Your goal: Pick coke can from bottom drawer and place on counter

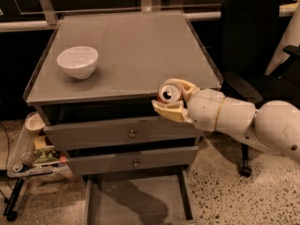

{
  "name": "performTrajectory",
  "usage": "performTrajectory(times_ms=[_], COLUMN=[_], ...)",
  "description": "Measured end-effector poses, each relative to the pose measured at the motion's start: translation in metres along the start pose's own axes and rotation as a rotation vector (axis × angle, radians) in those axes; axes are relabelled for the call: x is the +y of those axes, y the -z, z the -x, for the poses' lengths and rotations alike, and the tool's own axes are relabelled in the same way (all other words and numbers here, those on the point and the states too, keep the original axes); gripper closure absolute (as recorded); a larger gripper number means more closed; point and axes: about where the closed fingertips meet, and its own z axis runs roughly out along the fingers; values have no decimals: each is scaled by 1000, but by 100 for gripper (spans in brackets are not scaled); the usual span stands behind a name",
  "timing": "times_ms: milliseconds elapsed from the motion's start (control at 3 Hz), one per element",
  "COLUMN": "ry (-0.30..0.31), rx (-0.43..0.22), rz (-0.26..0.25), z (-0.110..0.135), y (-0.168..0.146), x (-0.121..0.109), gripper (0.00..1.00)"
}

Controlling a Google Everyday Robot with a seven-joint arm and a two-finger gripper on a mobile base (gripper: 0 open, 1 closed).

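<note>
My gripper point(169, 97) is shut on the coke can point(168, 93), a small red can whose silver top faces the camera. It holds the can in the air at the counter's front edge, right of centre, about level with the top. The counter point(136, 50) is the wide grey top of the drawer cabinet. The bottom drawer point(136, 198) is pulled open below, a shallow grey tray with nothing visible in it. My white arm reaches in from the right.
A white bowl point(78, 61) stands on the counter's left side. Two upper drawers with round knobs point(132, 134) are shut. A black office chair point(253, 41) stands to the right. A cluttered cart point(33, 153) is low at the left.
</note>
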Motion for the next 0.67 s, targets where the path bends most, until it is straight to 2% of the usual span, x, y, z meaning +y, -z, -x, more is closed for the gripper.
performTrajectory(times_ms=[333,667], ry=[2,-4], rx=[-2,-30], rz=[-2,-9], z=[2,20], y=[1,4], x=[-2,-19], gripper=[100,100])
